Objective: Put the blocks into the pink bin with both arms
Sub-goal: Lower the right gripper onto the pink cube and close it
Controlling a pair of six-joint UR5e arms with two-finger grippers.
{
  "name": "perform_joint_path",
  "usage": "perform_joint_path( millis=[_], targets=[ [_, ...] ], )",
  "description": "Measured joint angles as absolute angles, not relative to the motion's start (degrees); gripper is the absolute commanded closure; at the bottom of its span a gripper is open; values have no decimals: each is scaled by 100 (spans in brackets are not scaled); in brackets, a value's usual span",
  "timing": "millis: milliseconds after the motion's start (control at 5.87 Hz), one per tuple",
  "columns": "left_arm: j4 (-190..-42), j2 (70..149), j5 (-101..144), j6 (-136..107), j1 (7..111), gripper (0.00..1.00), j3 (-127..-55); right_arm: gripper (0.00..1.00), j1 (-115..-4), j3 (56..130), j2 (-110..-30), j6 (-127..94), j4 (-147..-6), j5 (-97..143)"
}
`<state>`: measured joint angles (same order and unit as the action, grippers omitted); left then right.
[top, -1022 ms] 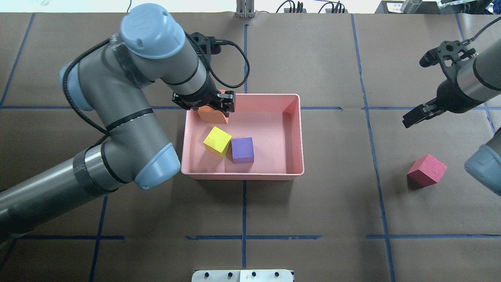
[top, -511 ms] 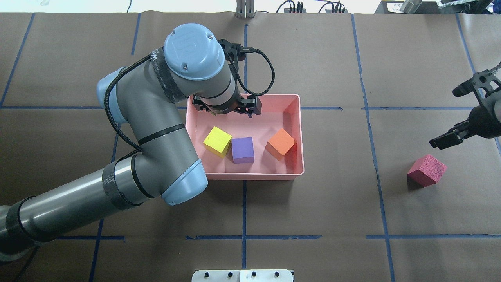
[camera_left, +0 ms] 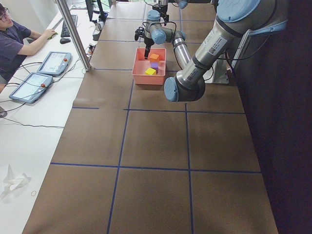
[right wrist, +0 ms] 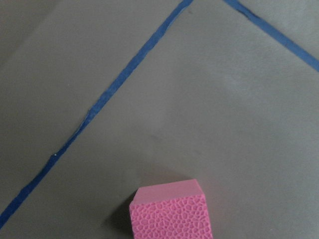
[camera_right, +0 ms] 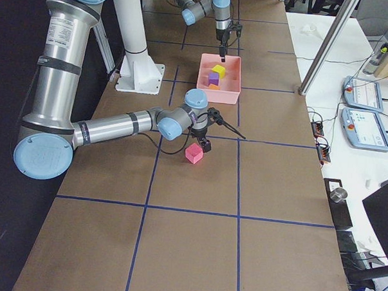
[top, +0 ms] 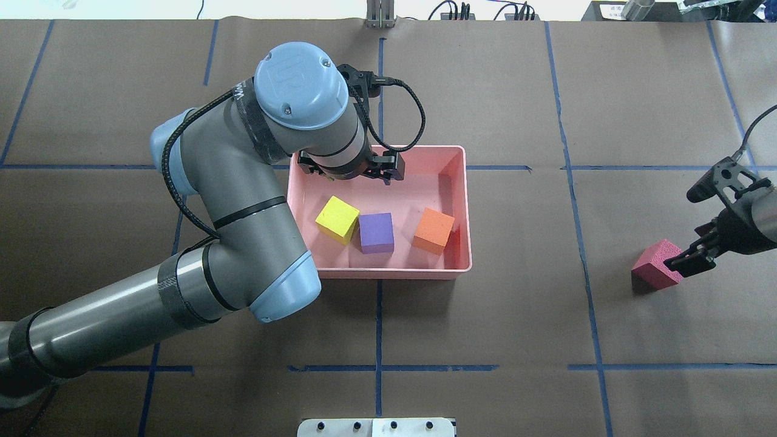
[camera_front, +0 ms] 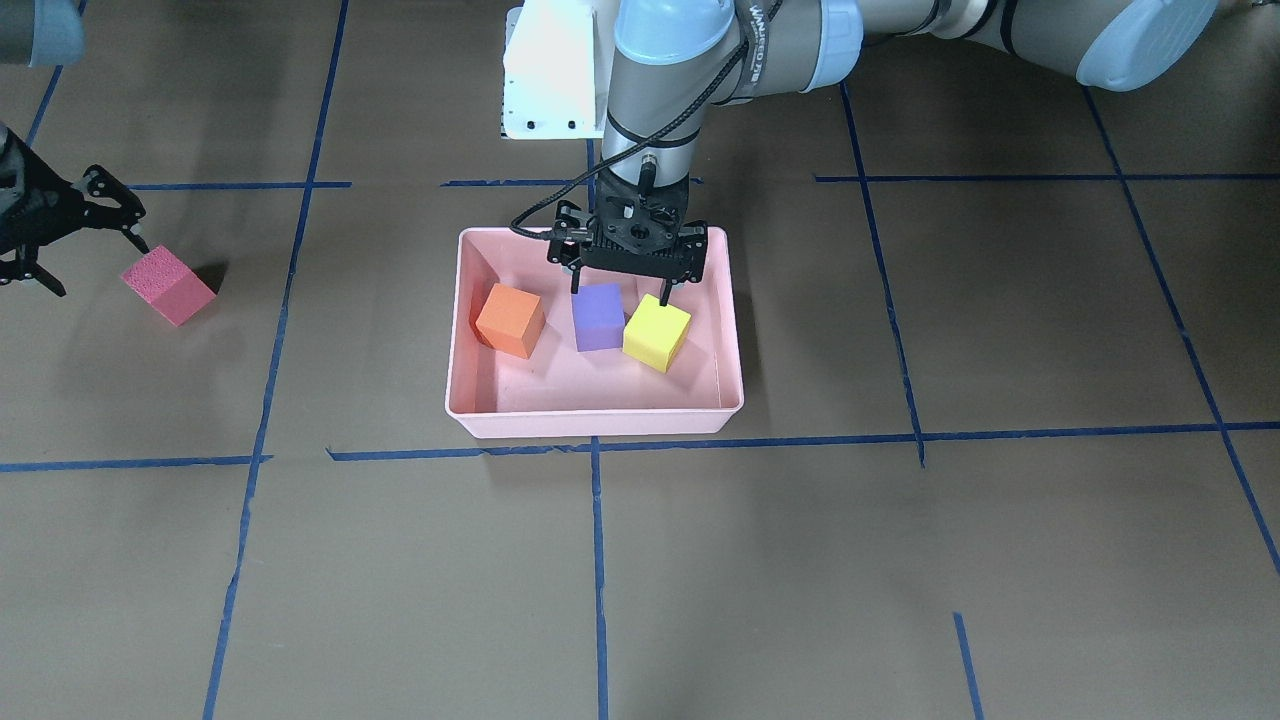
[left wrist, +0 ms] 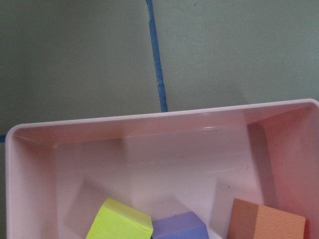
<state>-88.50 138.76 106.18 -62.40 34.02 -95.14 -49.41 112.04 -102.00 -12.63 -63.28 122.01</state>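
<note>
The pink bin point(top: 376, 274) point(camera_front: 590, 430) sits mid-table. The yellow block point(top: 337, 218) point(camera_front: 657, 332), purple block point(top: 376, 232) point(camera_front: 598, 315) and orange block point(top: 433, 230) point(camera_front: 510, 320) lie inside it. My left gripper point(camera_front: 624, 290) hangs open and empty over the bin's far side, above the purple and yellow blocks. The left wrist view shows the bin's wall point(left wrist: 149, 139) and the three blocks' tops. The red-pink block point(top: 652, 270) point(camera_front: 168, 285) point(right wrist: 169, 214) lies on the table at my right. My right gripper point(camera_front: 90, 262) point(top: 689, 258) is open, low, right beside that block.
The white pedestal base point(camera_front: 550, 80) stands behind the bin on my side. Blue tape lines point(top: 378, 367) cross the brown table cover. An operator point(camera_left: 14, 39) sits at a side desk with tablets point(camera_left: 46, 63) beyond a metal pole point(camera_left: 73, 34).
My left gripper let go of the orange block, which now rests in the bin's right part, and the arm swung right. My right gripper came down towards the red-pink block.
</note>
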Motion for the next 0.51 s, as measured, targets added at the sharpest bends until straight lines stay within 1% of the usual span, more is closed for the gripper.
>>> perform_joint_path(
  millis=[511],
  targets=[
    [-8851,13801,10611,-6232,3385,0,-9531,0,-4585,10987,-10161,-1020,-6335,12002]
  ],
)
